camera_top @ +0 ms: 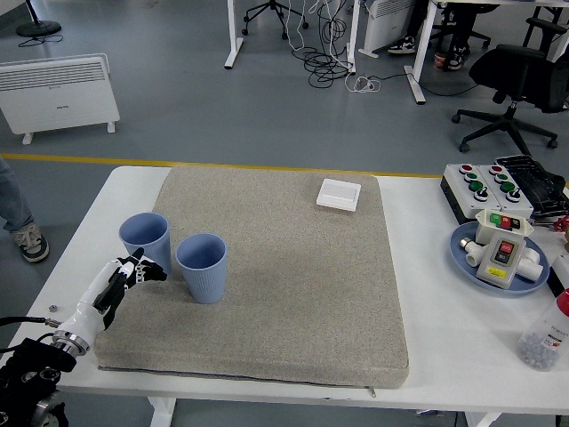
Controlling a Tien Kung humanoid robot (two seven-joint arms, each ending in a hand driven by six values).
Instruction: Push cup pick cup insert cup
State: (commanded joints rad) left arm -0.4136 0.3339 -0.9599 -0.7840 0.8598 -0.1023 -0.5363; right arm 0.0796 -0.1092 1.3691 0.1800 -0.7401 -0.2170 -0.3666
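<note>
1. Cups first: two blue ribbed plastic cups stand upright on the grey felt-like mat (284,267) that covers most of the white table (436,294). The left blue cup (145,242) sits near the mat's left edge, and the right blue cup (202,266) is just beside it, slightly closer to the robot. There's a small gap between them, so they're not touching.
2. The robot's left hand (124,277), black and white with five fingers, comes in from the lower left corner and sits low over the mat. Its fingers (142,269) are bunched loosely together with the tips right at the lower near side of the left blue cup. It isn't wrapped around the cup and it's holding nothing; whether the tips actually touch the cup wall is hard to call from this angle.
3. The right arm isn't in the shot at all.
4. Other stuff: a small white square box (339,194) lies flat near the mat's far edge, well apart from the cups. Off the mat on the right there's a white-faced button panel with red and green buttons (484,189), and nearer the robot a blue round plate (464,242) carrying a white switch unit. A clear bottle with a red cap (545,335) stands at the right edge.
</note>
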